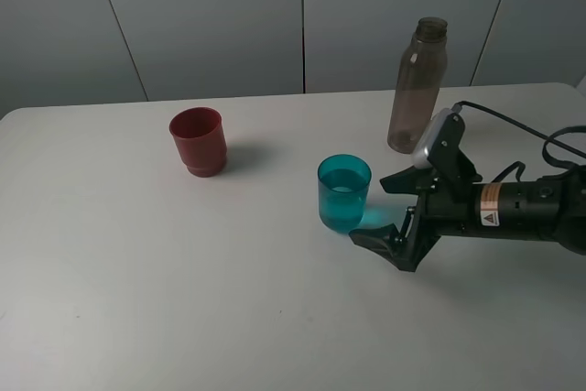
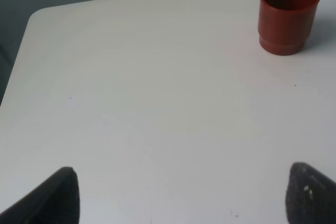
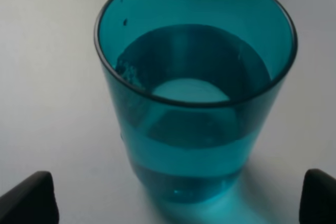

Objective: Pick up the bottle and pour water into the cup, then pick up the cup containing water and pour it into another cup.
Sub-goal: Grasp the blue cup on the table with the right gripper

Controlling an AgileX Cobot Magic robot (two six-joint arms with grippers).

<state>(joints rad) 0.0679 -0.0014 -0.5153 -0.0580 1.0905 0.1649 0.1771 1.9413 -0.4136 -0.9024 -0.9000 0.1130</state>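
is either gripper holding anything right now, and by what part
Nothing is held. The right gripper is open beside the blue cup, not touching it; the left gripper is open too.

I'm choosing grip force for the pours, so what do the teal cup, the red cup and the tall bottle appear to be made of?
Teal cup: translucent, glossy, probably hard plastic, though glass is possible; the water shows through its wall. Red cup: opaque, satin, likely moulded plastic, given its stepped base. Bottle: smoky, translucent, probably thin plastic; light shows through it.
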